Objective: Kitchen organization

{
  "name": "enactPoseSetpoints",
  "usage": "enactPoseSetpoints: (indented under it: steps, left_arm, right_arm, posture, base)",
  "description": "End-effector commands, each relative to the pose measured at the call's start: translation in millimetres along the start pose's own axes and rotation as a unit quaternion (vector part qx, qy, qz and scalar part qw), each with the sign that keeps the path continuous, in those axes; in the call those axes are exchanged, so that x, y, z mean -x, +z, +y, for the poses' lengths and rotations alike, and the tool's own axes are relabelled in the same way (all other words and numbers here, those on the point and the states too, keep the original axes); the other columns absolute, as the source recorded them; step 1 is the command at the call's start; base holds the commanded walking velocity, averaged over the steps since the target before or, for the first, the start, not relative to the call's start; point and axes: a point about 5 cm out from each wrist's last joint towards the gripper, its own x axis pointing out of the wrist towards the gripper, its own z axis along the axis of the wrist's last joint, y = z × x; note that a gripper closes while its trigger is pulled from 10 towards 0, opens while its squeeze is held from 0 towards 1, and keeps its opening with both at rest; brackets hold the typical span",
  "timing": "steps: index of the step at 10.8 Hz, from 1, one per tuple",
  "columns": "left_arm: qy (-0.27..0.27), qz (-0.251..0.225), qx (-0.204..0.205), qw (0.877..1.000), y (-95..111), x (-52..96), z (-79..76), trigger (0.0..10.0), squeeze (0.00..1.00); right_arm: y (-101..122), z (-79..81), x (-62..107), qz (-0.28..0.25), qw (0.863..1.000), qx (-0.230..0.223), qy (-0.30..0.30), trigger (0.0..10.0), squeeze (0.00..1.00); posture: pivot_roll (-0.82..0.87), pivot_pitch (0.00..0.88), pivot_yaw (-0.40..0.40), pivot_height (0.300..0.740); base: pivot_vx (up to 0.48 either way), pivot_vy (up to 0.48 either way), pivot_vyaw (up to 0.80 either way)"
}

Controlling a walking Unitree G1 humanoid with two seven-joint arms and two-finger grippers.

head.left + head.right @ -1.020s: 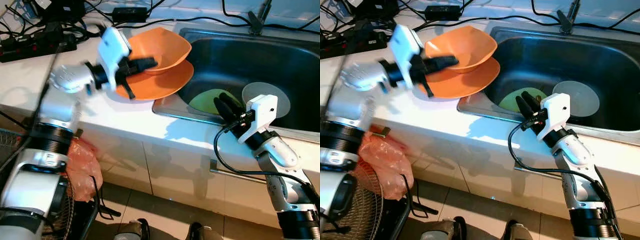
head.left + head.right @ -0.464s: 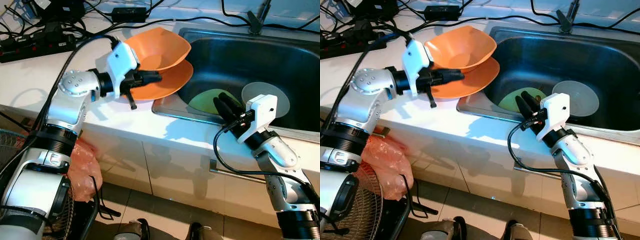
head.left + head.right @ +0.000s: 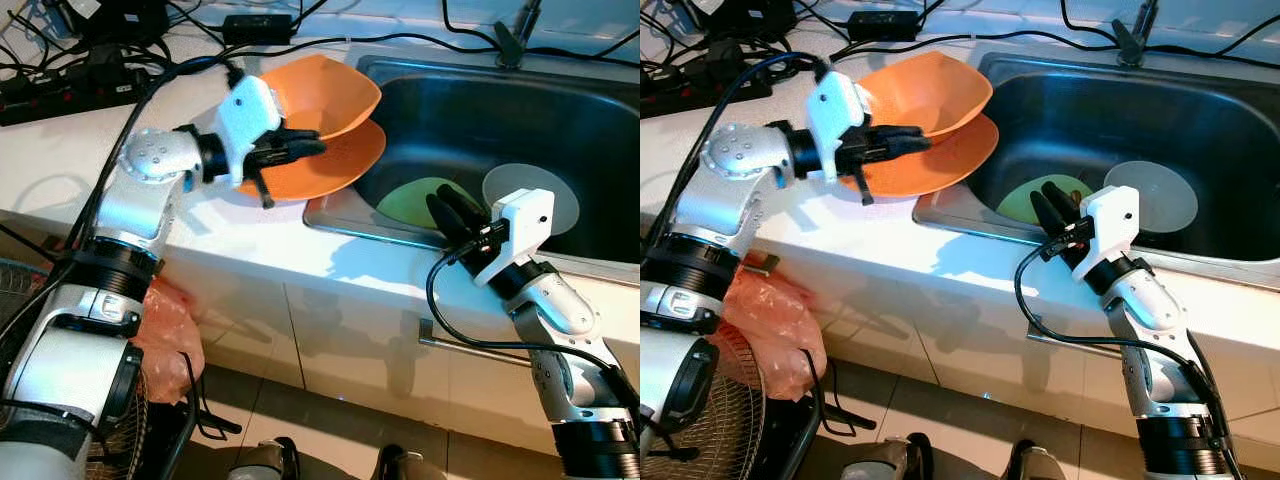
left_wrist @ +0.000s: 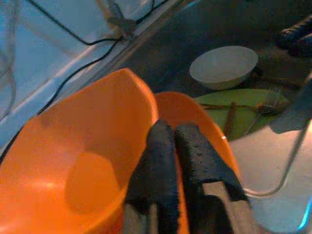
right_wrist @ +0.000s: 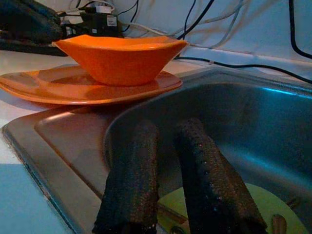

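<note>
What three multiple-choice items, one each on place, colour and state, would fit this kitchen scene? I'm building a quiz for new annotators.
1. Where does the orange bowl sit?
A. on the orange plate
B. in the sink
C. on the floor

2. What colour is the plate with the fork in the sink?
A. red
B. green
C. black

3. How is the left gripper?
A. far from the dishes
B. wide open
C. jaws close together beside the bowl

Answers:
1. A, the bowl rests on the plate on the counter.
2. B, the green plate lies beside a white bowl.
3. C, the left wrist view shows it.
</note>
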Motion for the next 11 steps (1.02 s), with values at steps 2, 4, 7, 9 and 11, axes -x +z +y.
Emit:
enactPoseSetpoints:
  steps: [2, 4, 7, 9, 11]
  left_arm:
    - [0.004, 0.002, -0.012, 1.0, 4.0, 3.7, 6.5, 10.0, 0.0]
    - [0.011, 0.002, -0.011, 1.0, 2.8, 3.2, 7.3, 10.0, 0.0]
    - [0.02, 0.001, -0.004, 1.0, 1.9, 3.4, 9.4, 10.0, 1.0]
    - [0.018, 0.007, -0.011, 1.0, 0.6, 2.8, 8.9, 10.0, 1.0]
    - [0.012, 0.028, -0.036, 0.999, -2.5, 1.3, 6.9, 10.0, 0.0]
  right_arm:
    - [-4.3, 2.5, 0.0, 0.008, 1.0, -0.003, 0.002, 10.0, 0.0]
    - [-4.1, 2.7, -0.5, 0.007, 1.0, -0.002, 0.002, 10.0, 0.0]
    - [-3.8, 2.3, -0.6, 0.007, 1.0, 0.0, 0.002, 10.0, 0.0]
    - [-3.7, 2.7, -1.1, 0.007, 1.0, -0.001, 0.003, 10.0, 0.0]
    - [-4.1, 3.6, -1.1, 0.007, 1.0, -0.002, 0.004, 10.0, 0.0]
  posture:
    - [0.02, 0.156, 0.089, 0.74]
    - [0.02, 0.145, 0.089, 0.74]
    - [0.01, 0.141, 0.087, 0.74]
    - [0.01, 0.14, 0.088, 0.74]
    - [0.01, 0.145, 0.09, 0.74]
  base:
    - [0.0, 0.0, 0.0]
    - [0.0, 0.0, 0.0]
    - [0.0, 0.0, 0.0]
    - [0.0, 0.0, 0.0]
    - [0.0, 0.0, 0.0]
